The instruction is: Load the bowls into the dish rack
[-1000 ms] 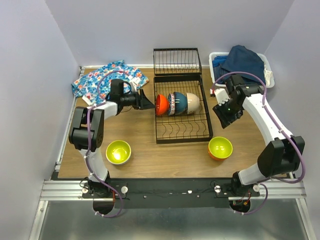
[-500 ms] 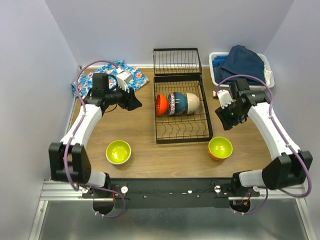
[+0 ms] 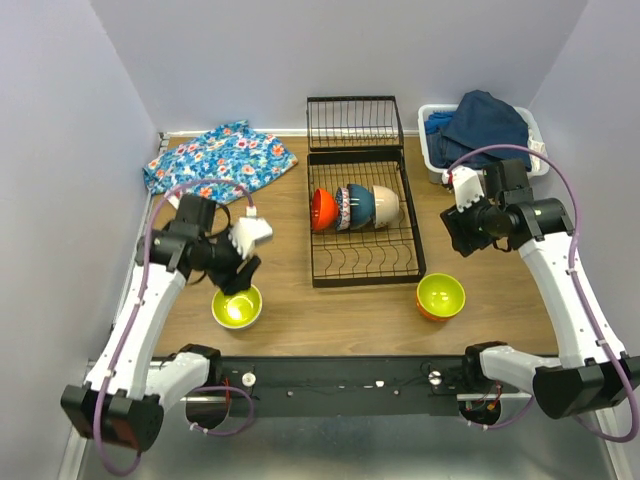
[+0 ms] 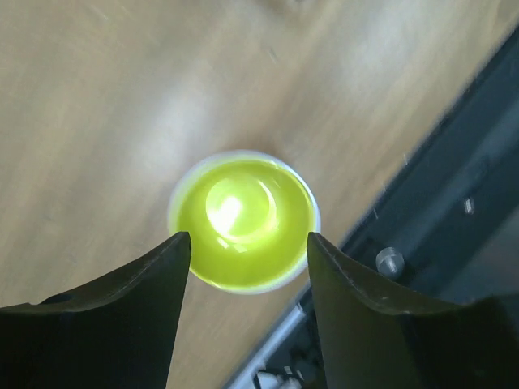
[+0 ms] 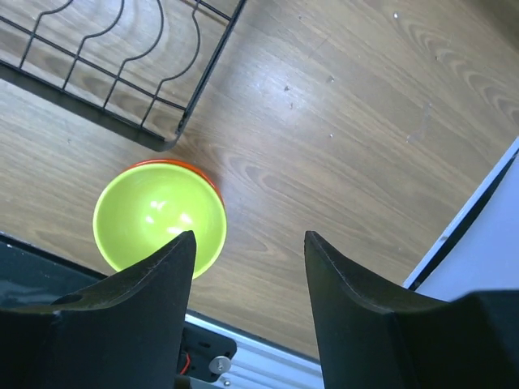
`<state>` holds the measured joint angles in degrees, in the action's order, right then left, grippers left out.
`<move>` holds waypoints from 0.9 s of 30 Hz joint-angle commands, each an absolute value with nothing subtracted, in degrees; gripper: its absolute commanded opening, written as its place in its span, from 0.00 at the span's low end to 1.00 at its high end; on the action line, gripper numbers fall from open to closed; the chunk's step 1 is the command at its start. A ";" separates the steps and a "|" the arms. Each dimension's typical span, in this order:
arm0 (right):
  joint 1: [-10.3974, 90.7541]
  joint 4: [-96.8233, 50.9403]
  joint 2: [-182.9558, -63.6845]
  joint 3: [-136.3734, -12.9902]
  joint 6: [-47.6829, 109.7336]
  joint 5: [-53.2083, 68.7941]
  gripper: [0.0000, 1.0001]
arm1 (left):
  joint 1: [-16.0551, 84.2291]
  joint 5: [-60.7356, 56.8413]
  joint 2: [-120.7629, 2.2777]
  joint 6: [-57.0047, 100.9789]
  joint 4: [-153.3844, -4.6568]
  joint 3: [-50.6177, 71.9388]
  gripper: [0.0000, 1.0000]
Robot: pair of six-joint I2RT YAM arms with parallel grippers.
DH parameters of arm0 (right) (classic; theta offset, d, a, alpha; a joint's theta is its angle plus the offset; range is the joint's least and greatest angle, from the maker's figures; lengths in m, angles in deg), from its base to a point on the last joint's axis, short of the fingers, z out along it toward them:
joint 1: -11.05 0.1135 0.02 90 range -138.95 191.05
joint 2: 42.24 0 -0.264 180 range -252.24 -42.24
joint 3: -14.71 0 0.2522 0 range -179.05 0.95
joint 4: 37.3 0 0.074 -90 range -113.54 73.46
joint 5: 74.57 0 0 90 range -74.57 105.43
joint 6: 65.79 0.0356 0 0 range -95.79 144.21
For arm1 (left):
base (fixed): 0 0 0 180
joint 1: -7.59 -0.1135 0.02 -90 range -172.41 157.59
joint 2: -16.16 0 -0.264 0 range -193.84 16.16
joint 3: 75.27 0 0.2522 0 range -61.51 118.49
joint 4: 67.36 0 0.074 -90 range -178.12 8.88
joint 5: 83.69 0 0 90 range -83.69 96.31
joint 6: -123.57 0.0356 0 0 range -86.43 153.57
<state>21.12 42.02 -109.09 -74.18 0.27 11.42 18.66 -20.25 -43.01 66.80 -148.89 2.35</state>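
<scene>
Four bowls stand on edge in the black dish rack (image 3: 366, 266): red-orange (image 3: 321, 209), blue-white patterned (image 3: 342, 208), dark blue (image 3: 360, 204) and beige (image 3: 387, 205). A yellow-green bowl (image 3: 237, 305) (image 4: 243, 220) sits upright on the table at the front left. My left gripper (image 3: 238, 279) (image 4: 247, 239) hovers open right above it, its fingers apart from the rim. An orange bowl with a lime-green inside (image 3: 441, 296) (image 5: 159, 220) sits at the front right. My right gripper (image 3: 462, 234) (image 5: 250, 237) hangs open, high over bare wood, beyond and to the right of that bowl.
A floral cloth (image 3: 220, 156) lies at the back left. A white bin (image 3: 432, 150) of blue clothes stands at the back right. The rack's hinged wire end panel (image 3: 354, 122) stands raised behind it. The black front rail (image 3: 340, 374) (image 4: 454, 203) runs close to both loose bowls.
My left arm has swung away from the rack to the front left and now hangs over the yellow-green bowl. My right gripper has drawn slightly right, away from the rack.
</scene>
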 commanded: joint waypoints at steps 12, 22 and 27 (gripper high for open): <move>21.33 42.21 -109.03 -69.09 -3.39 4.45 0.65 | 22.79 -7.39 -43.86 65.82 -145.54 -12.46 0.70; 21.25 42.73 -111.41 -71.03 -2.86 4.01 0.66 | 22.97 -16.89 -50.54 69.25 -144.76 -14.13 0.75; 21.33 42.47 -111.94 -70.42 -3.03 4.10 0.66 | 23.32 -19.33 -56.50 70.91 -147.20 -13.17 0.75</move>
